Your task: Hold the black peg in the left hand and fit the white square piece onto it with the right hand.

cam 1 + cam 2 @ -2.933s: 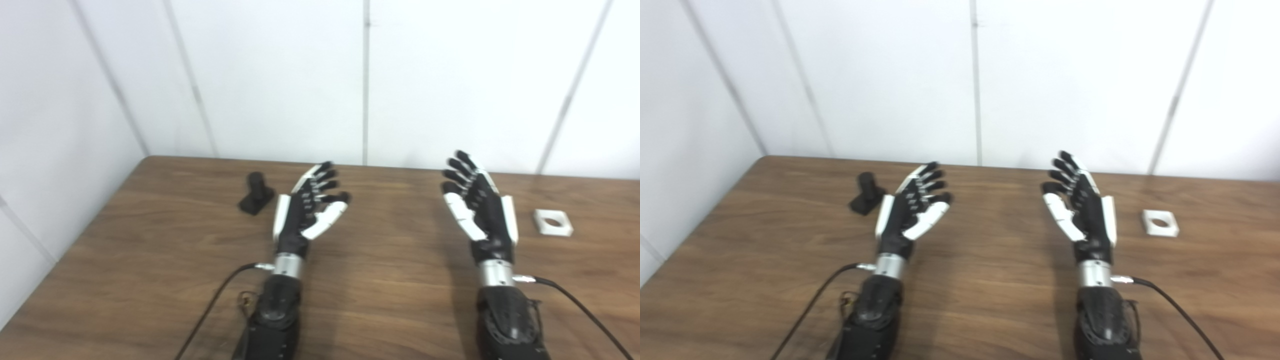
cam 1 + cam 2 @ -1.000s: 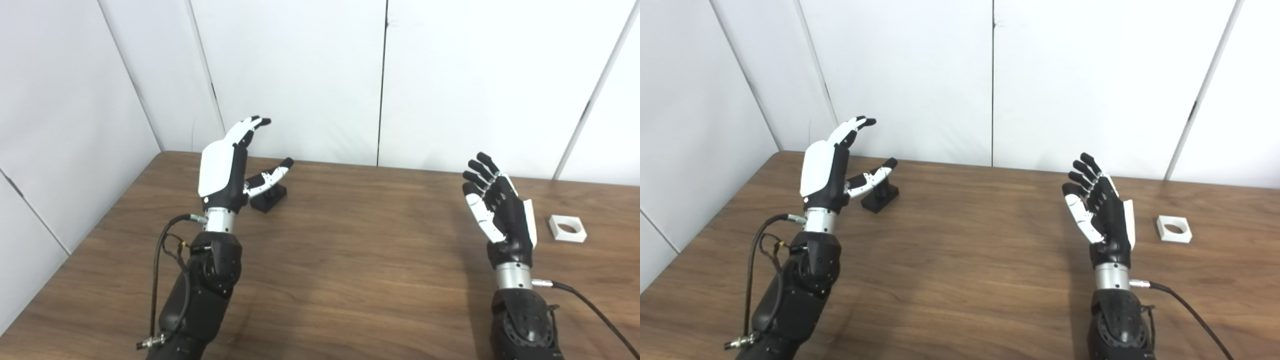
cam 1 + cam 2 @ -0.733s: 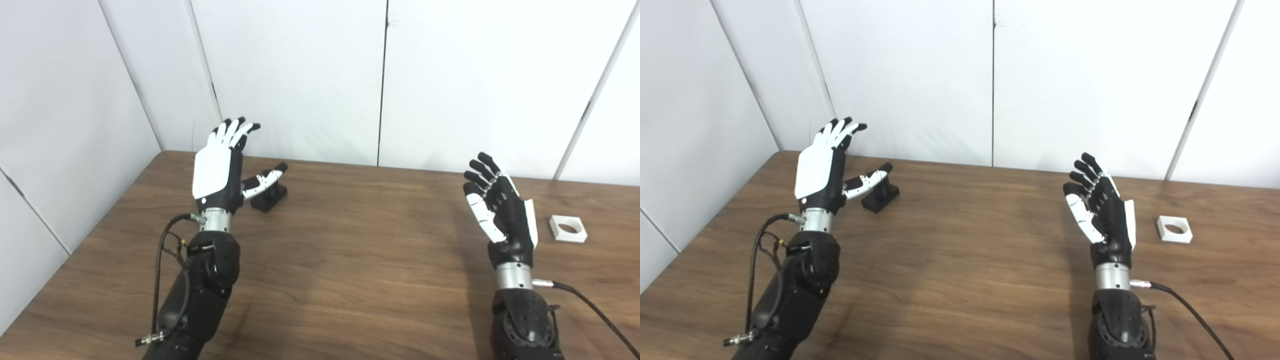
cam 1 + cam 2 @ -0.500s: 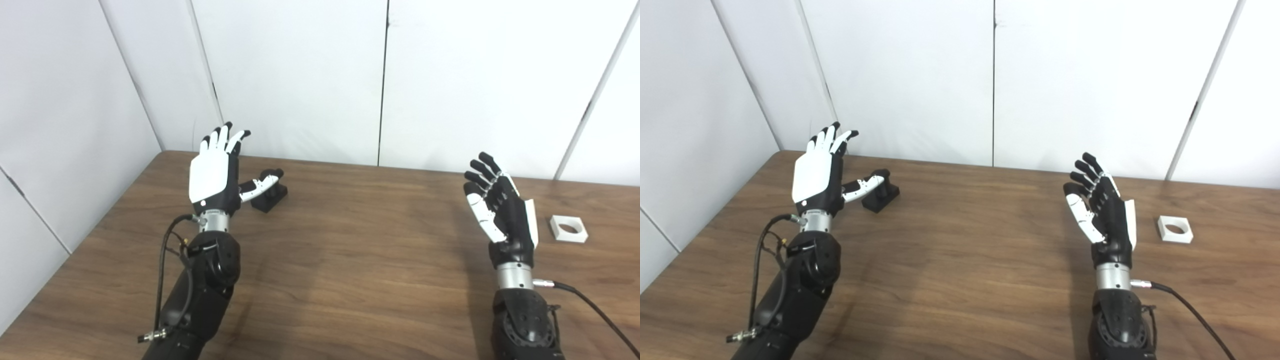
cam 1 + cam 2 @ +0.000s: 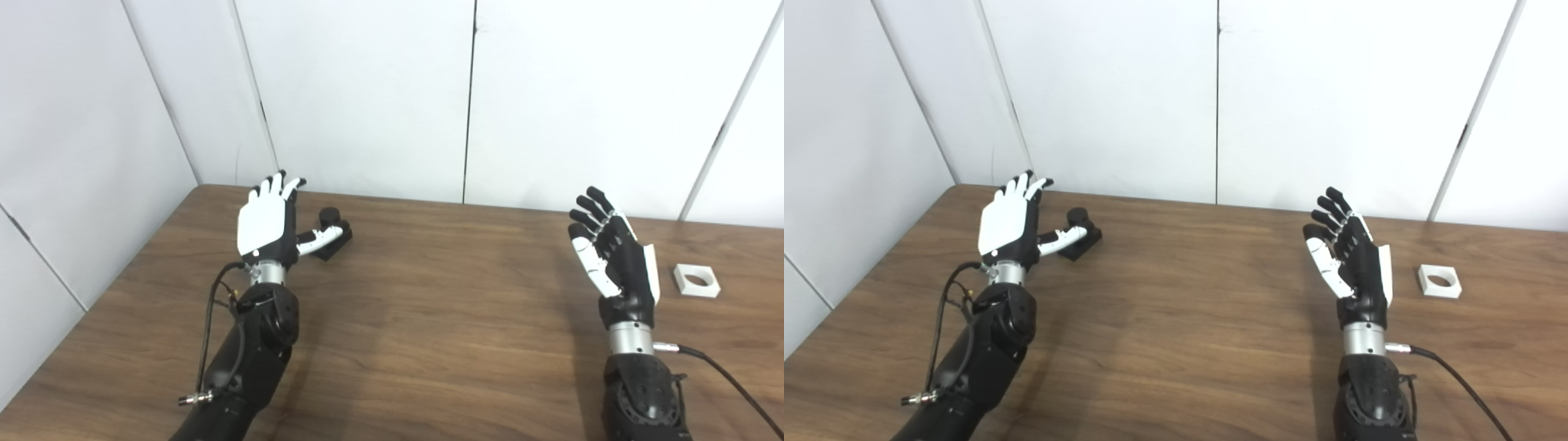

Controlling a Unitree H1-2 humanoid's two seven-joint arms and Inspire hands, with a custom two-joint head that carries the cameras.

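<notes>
Black peg (image 5: 331, 231): matt black, a short round post rising from a flat rectangular base; it stands on the far left of the desk, near the back edge.
Desk (image 5: 429, 318): brown wood-grain top, the largest item in view, bearing both task pieces; white wall panels stand behind it and to the left.
Left hand (image 5: 267, 225): raised just left of the peg, white back toward the cameras, fingers (image 5: 277, 184) spread and pointing up and away, released and grasping nothing.
Left thumb: reaches rightward across the front of the peg base and covers part of it; contact cannot be confirmed.
Right hand (image 5: 1352, 257): upright over the right half of the desk, dark palm turned inward, fingers extended and apart, released and empty; it is well apart from the peg.
White square piece (image 5: 1439, 281): flat on the desk, near the right hand on its outer side, not touching it; a round hole passes through its middle and opens upward.
Peg orientation: post upright, long axis vertical; base long axis runs diagonally, from near left to far right.
Obstruction: only the left thumb stands before the peg.
</notes>
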